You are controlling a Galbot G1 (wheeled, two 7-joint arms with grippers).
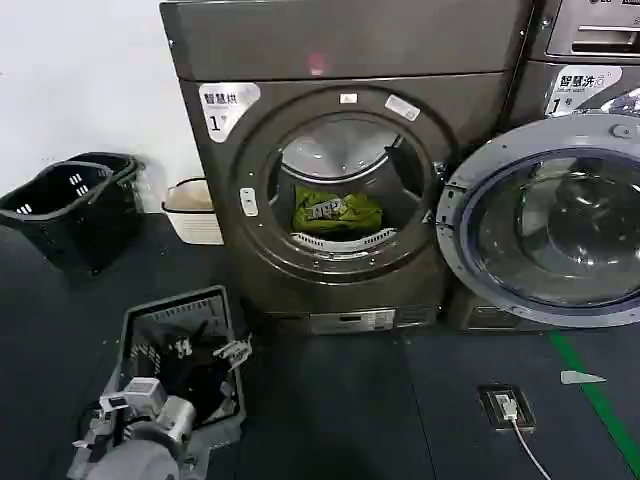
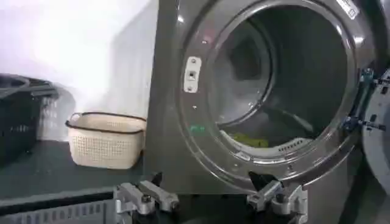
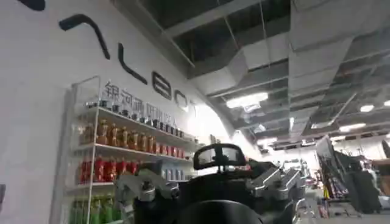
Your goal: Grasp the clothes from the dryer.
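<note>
**One small garment, left arm not there yet**

Two fingers of the left gripper [image 2: 210, 198] stand spread wide w/ nothing between them, low centre of the left wrist view, aimed at the dryer [image 1: 350, 50] opening. In the head view that gripper [image 1: 208, 352] sits lower left, over a grey crate [image 1: 225, 415] on the floor, well apart from the drum. The right gripper [image 3: 210, 185] is lower centre of its own view, pointing up at a ceiling and a shelf of bottles [image 3: 122, 140]; fingers apart, nothing held, parked.

The clothes [image 1: 336, 211], a yellow-green bundle, lie on the drum floor near the front lip, centre frame; from the left wrist only a yellow sliver [image 2: 250, 140] shows.

To do it well, I'd judge: keep fingers wide, go in through the middle of the porthole, drop onto the top of the bundle, close on a thick fold, not an edge.

In the way: the lower rim and the open door [image 1: 545, 220] at right, swung beside the opening. Black baskets [image 1: 70, 205] and a cream basket [image 1: 195, 210] sit left of the machine, clear of the path.
</note>
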